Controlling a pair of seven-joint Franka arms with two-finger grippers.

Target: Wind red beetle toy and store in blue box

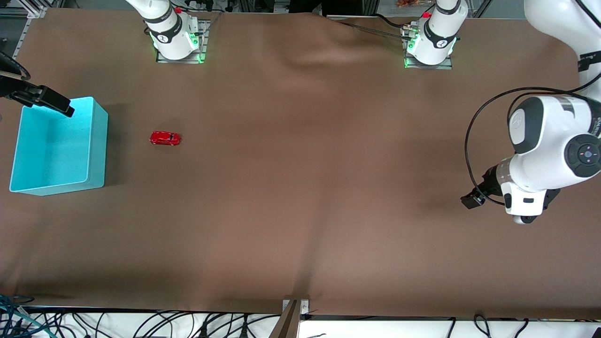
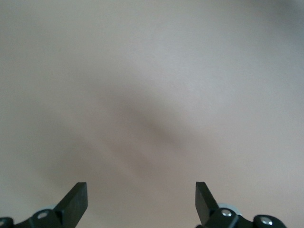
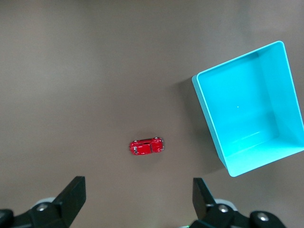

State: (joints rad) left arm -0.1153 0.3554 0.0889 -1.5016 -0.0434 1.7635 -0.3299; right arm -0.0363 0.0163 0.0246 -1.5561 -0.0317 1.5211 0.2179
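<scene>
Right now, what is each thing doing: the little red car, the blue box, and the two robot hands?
red beetle toy: on its wheels on the table beside the box, not held.
blue box: upright, no lid, nothing inside.
left gripper: open, empty, over bare table at the left arm's end.
right gripper: open, empty, up above the toy and box.

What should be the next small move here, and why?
Probably lower the right gripper onto the red beetle toy: its jaws are open, and the toy sits free on the table beside the blue box, not in it. The left gripper, also open, waits over bare cloth.
</scene>
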